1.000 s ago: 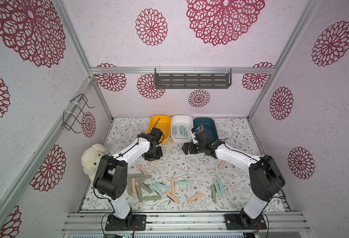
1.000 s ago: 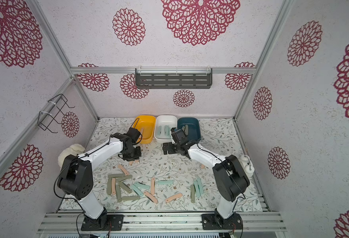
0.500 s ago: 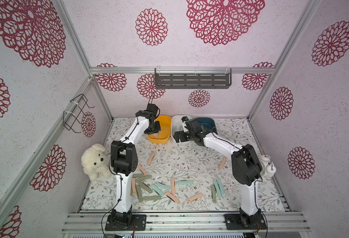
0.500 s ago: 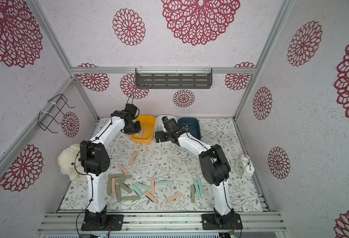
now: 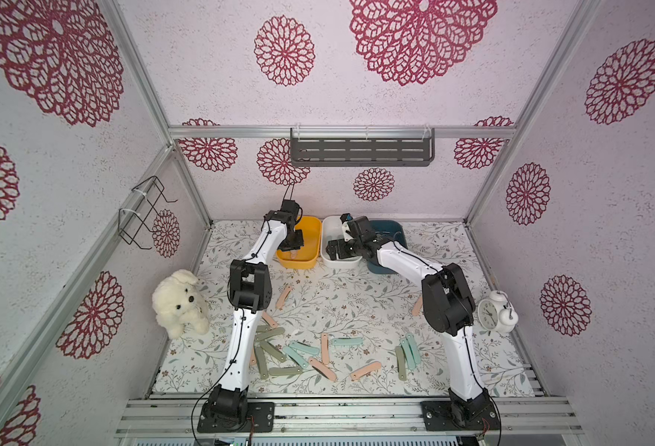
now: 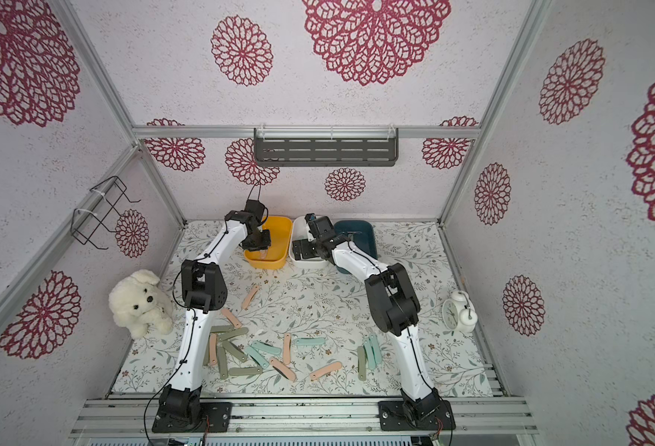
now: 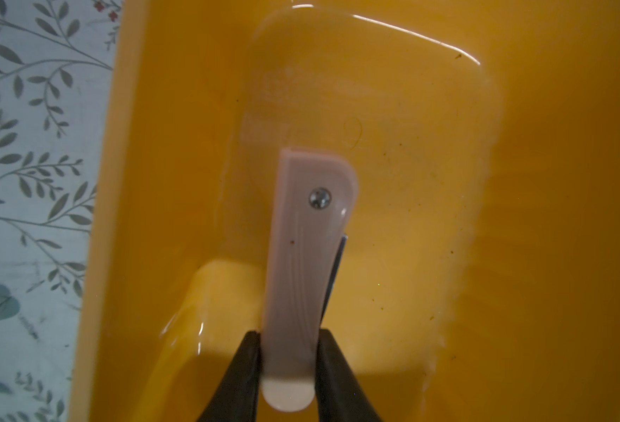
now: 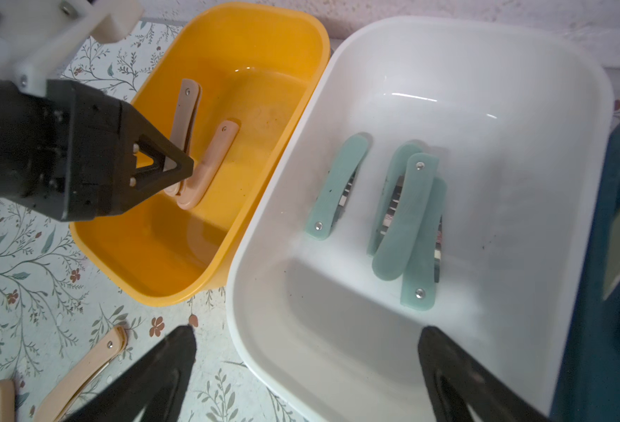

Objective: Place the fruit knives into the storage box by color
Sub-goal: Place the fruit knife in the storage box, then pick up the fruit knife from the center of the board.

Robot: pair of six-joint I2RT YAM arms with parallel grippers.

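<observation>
Release is the step in hand: the left gripper (image 7: 288,333) pinches the peach-pink knife (image 7: 301,255) by its rounded end, held inside the yellow bin (image 7: 539,219), though whether its far end touches the floor I cannot tell. It should go best if the jaws part gently and the arm lifts straight up, so that the knife tips flat instead of snagging a finger. Meanwhile the right gripper (image 8: 306,329) hangs spread and empty at the near rim of the white bin (image 8: 447,54), where the mint knives (image 8: 403,215) lie.
</observation>
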